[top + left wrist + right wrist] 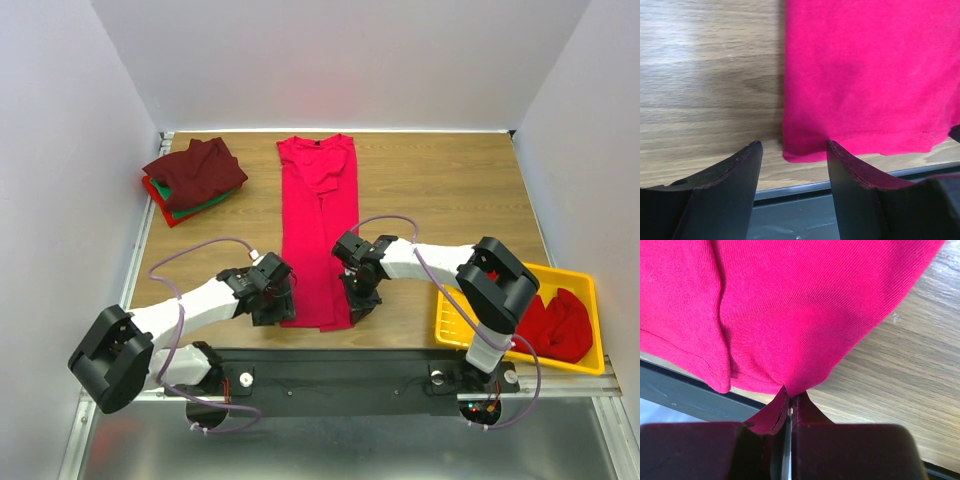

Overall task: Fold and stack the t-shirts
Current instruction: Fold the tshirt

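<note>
right gripper (pixel 789 399) pinching t-shirt (pixel 790 315), left gripper (pixel 794 146) spread

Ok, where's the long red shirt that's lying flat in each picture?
Top view: the red shirt lies as a long strip down the middle of the table.
Left wrist view: it fills the upper right, its near corner just ahead of the open left gripper.
Right wrist view: it fills the top, and the shut right gripper pinches its near edge.
Shared landmark: the shirt's near hem beside the table's dark front edge.
</note>
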Controlling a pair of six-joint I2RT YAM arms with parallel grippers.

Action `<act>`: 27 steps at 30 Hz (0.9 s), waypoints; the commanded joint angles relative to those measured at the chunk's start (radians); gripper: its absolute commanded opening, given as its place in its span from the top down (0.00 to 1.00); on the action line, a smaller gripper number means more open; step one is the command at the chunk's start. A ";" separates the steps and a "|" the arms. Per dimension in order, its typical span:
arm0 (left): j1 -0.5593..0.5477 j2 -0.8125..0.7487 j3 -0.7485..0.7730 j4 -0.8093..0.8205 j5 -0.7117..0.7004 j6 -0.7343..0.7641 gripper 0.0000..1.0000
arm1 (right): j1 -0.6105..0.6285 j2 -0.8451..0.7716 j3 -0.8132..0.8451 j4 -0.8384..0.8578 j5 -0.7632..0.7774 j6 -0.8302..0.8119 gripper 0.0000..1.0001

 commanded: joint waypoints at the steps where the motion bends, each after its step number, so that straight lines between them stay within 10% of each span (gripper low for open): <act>1: -0.013 0.042 -0.031 0.043 0.043 -0.020 0.35 | 0.007 0.003 0.021 -0.026 0.050 -0.016 1.00; 16: -0.030 0.027 -0.037 0.017 0.057 -0.030 1.00 | 0.007 -0.053 0.036 -0.074 0.054 -0.013 1.00; 27: -0.040 -0.175 0.011 -0.138 0.185 -0.075 1.00 | 0.007 -0.166 0.065 -0.224 -0.027 -0.005 1.00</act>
